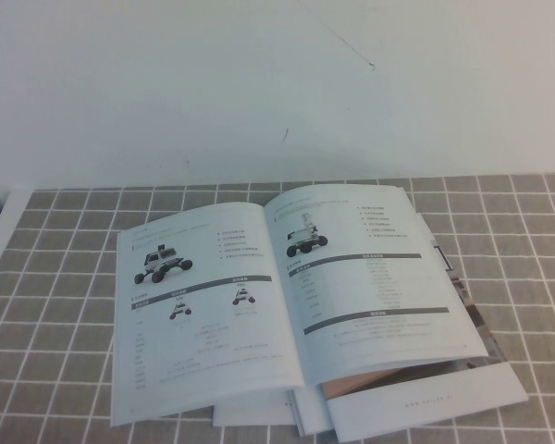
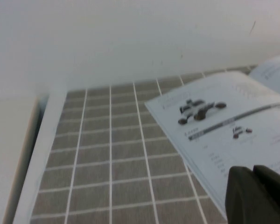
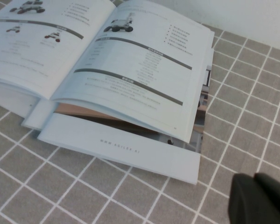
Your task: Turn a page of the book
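Nearest the robot, neither arm shows in the high view. The left gripper appears only as a dark tip over the book's left edge, the right gripper as a dark tip over bare tiles off the book's near right corner; whether either's jaws are open or closed I cannot tell. Farther out, the book lies open on brochures on the grey-tiled desk. The page arches up on its right half.

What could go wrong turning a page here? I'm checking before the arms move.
The book lies on loose brochures, so the stack may slide. The right-hand page arches over sheets beneath, so several could lift together. The left gripper and right gripper are raised well above the table beside the book, not touching it.
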{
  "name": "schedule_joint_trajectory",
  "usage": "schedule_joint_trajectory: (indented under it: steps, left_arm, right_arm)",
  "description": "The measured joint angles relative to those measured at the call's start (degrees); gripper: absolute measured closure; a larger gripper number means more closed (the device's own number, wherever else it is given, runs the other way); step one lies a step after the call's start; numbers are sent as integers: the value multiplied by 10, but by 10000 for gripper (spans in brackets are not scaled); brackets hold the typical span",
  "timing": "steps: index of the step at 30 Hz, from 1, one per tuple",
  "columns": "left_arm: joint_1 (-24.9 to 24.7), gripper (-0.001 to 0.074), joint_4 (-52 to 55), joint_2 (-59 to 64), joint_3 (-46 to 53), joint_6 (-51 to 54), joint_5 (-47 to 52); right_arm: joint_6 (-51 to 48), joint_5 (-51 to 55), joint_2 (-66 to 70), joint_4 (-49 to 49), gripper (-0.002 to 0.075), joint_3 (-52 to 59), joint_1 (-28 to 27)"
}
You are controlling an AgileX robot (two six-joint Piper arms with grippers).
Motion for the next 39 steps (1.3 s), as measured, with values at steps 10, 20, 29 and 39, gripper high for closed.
schedule_joint_trajectory:
  steps: [10,20,29,39]
  left_arm:
    - [55,738,-17,-1,0,-13,61]
    - [55,738,-11,-2,-1,-13,61]
    - [58,738,6,-2,-1,-14,61]
    - [59,738,6,-2,-1,-26,62]
  right_arm:
    - [0,0,0,0,728,0,0]
    - [0,0,0,0,728,0,0]
    - [0,0,0,0,728,0,0]
    - [0,0,0,1,728,0,0]
